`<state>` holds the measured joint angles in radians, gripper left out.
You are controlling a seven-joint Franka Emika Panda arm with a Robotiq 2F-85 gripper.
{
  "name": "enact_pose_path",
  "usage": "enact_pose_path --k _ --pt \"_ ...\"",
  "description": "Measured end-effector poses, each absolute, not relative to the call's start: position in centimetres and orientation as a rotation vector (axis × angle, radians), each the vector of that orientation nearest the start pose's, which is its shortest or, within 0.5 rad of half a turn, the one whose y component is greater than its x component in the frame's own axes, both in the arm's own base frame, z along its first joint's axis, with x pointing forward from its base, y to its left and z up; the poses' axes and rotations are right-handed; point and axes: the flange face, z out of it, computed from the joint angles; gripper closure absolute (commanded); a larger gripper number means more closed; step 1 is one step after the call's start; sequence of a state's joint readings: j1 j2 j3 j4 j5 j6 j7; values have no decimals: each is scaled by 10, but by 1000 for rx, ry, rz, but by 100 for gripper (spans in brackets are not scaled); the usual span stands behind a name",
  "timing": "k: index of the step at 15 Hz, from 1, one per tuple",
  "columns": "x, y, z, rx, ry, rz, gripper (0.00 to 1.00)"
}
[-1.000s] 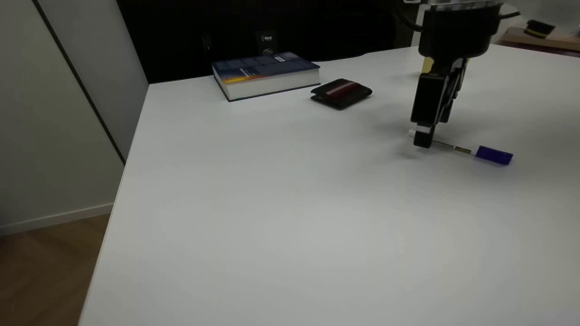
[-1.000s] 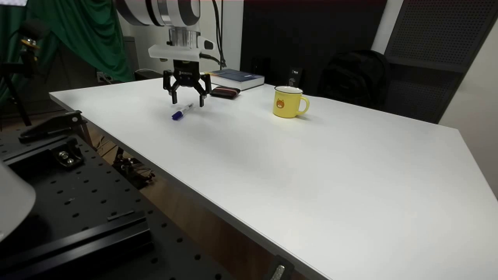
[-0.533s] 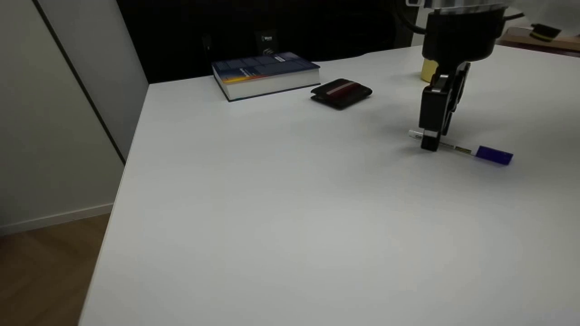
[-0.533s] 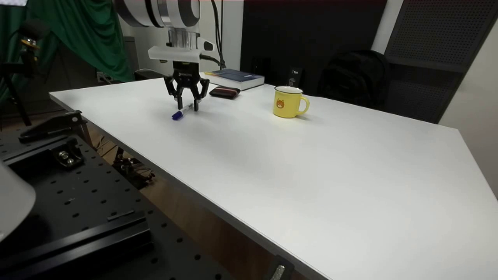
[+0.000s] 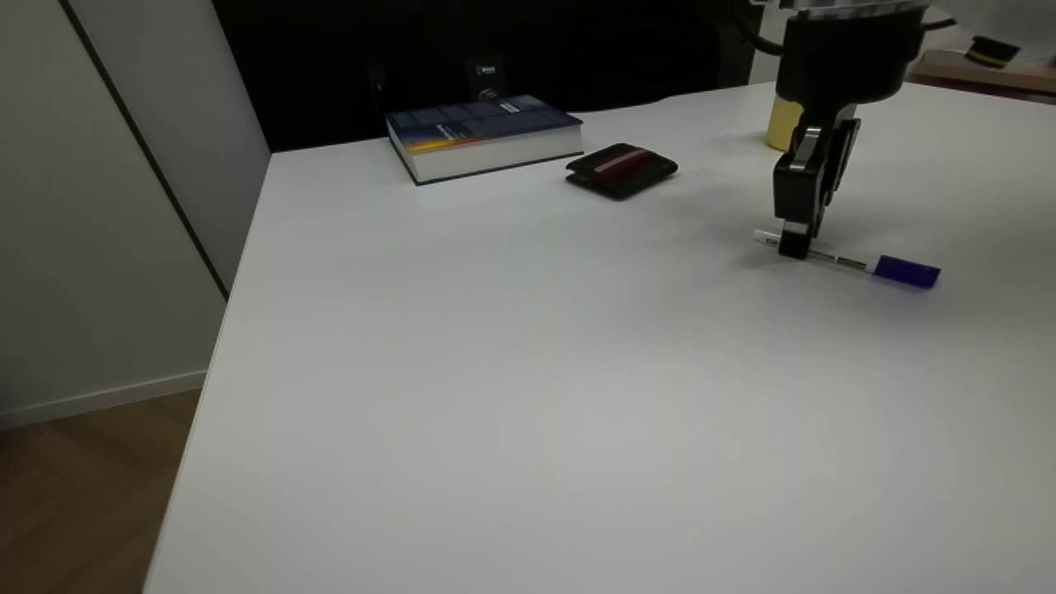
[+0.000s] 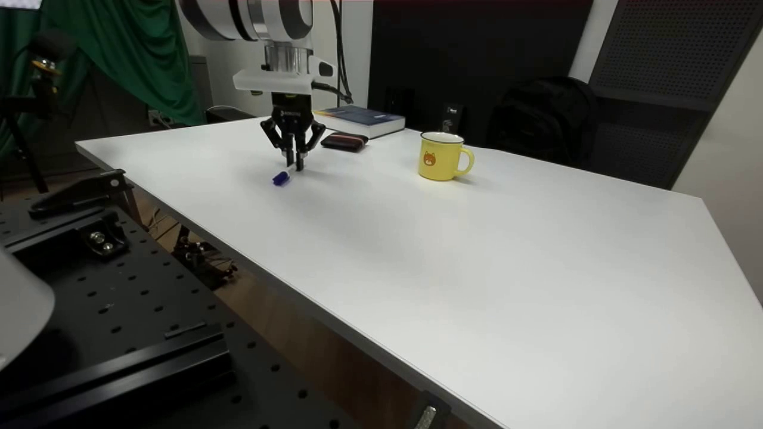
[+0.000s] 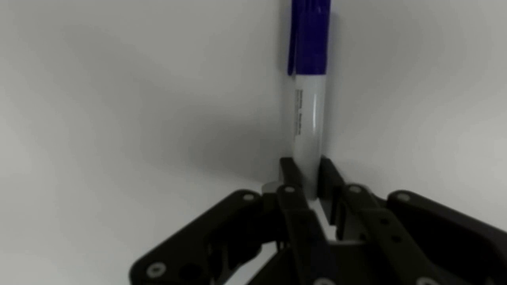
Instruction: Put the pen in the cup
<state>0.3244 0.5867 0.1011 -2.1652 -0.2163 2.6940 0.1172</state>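
Note:
The pen, white-barrelled with a dark blue cap, runs up the wrist view (image 7: 309,107), cap away from me. My gripper (image 7: 309,174) is shut on its barrel near the uncapped end, one black finger on each side. In an exterior view the pen (image 5: 906,271) lies roughly level at the table surface; whether it touches the table I cannot tell. The gripper (image 6: 294,164) hides part of its barrel in an exterior view. To the right there stands the yellow cup (image 6: 438,161), upright, handle facing right. Elsewhere the cup (image 5: 781,125) is partly covered by the gripper.
A black wallet with a red stripe (image 5: 623,171) lies on the white table (image 5: 495,371), with a thick blue book (image 5: 487,136) behind it. In an exterior view, wallet (image 6: 344,141) and book (image 6: 360,121) sit just behind the gripper, left of the cup.
The fingers came down over the pen's barrel and closed from wide apart to gripping it. Over the last half second gripper and pen shifted slightly together; the cup stayed put.

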Motion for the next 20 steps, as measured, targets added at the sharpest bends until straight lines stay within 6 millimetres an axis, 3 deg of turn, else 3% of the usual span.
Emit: enact_pose_path --k 5,12,16,20 --pt "510 208 129 -3150 -685 78 96" --pt "542 185 190 -3215 -682 -93 96" --pt "555 174 228 -3281 -731 -296 96" --pt "565 164 265 -3329 -675 -621 96"
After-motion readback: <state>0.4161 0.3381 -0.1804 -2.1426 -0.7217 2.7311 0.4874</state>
